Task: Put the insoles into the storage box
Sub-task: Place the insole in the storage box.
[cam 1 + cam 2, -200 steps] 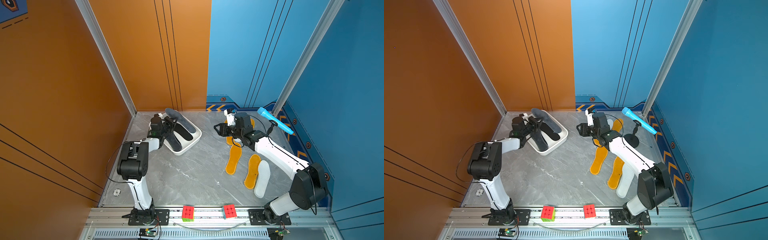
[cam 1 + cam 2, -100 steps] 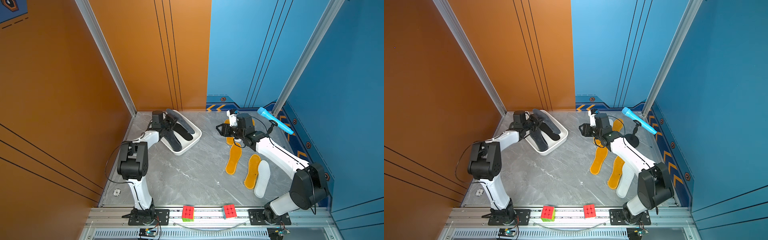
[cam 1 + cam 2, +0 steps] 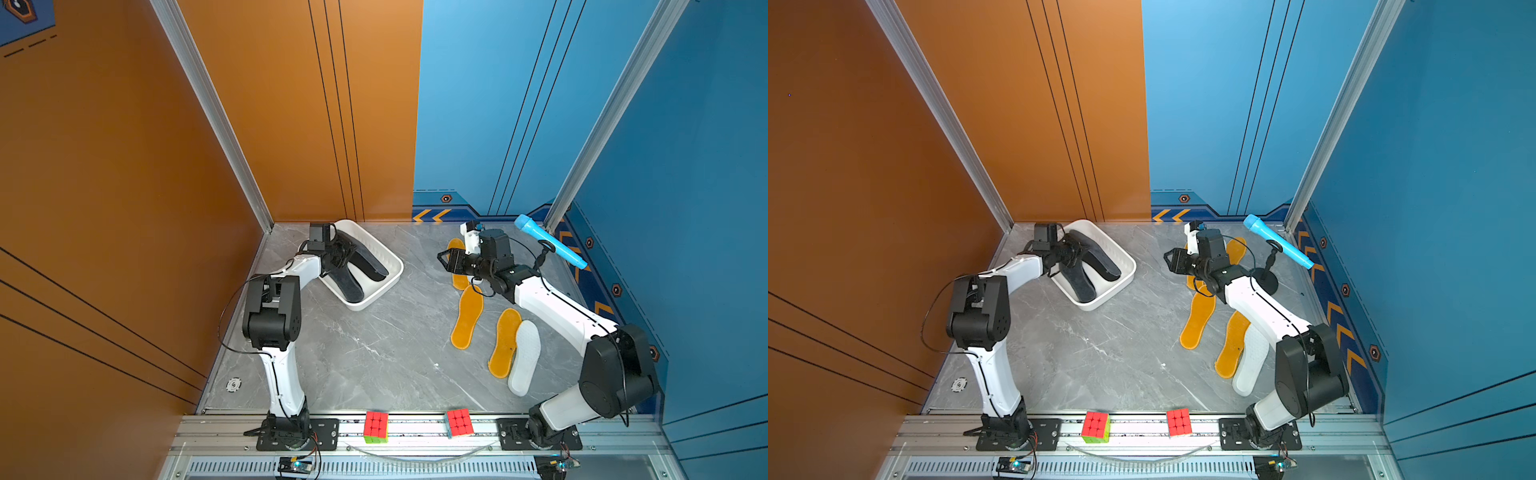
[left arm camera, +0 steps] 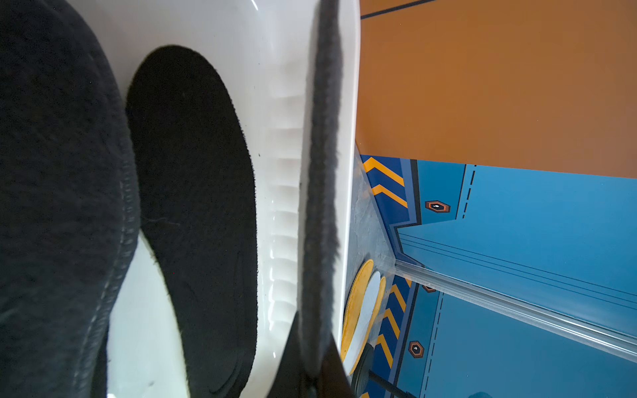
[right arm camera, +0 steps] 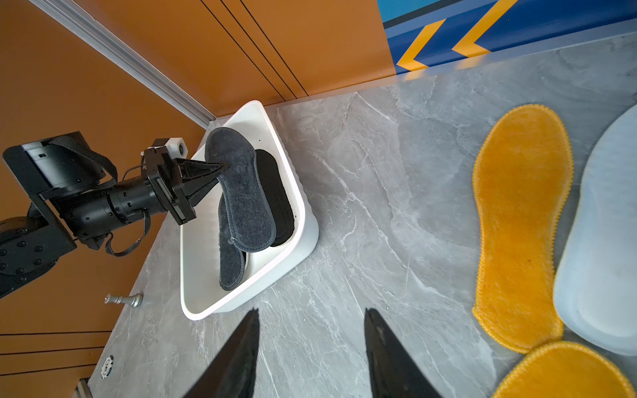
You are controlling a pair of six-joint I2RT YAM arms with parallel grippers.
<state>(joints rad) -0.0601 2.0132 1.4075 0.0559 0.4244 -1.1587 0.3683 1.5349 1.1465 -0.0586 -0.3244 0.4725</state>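
Observation:
The white storage box (image 3: 397, 266) (image 3: 1130, 266) (image 5: 303, 220) stands at the back left of the table, in both top views. My left gripper (image 3: 338, 253) (image 4: 315, 330) (image 5: 220, 167) is shut on the edge of a dark grey insole (image 3: 365, 258) (image 4: 322, 172) (image 5: 241, 193), held over the box. Under it lie a black insole (image 5: 277, 203) (image 4: 196, 206) and another dark grey one (image 5: 229, 265). My right gripper (image 3: 446, 259) (image 3: 1169, 259) (image 5: 312, 312) hangs open and empty above bare table. Orange-yellow insoles (image 3: 467, 318) (image 3: 505, 343) (image 5: 520, 224) and a white insole (image 3: 525, 357) (image 5: 606, 241) lie on the right.
A blue microphone (image 3: 550, 241) on a black stand rises at the back right, close to my right arm. Two colour cubes (image 3: 376, 426) (image 3: 459, 422) sit on the front rail. A small silver chess pawn (image 5: 125, 300) lies left of the box.
My left gripper has moved lower with the dark grey insole, which now lies more along the box. My right gripper has drifted a little to the right.

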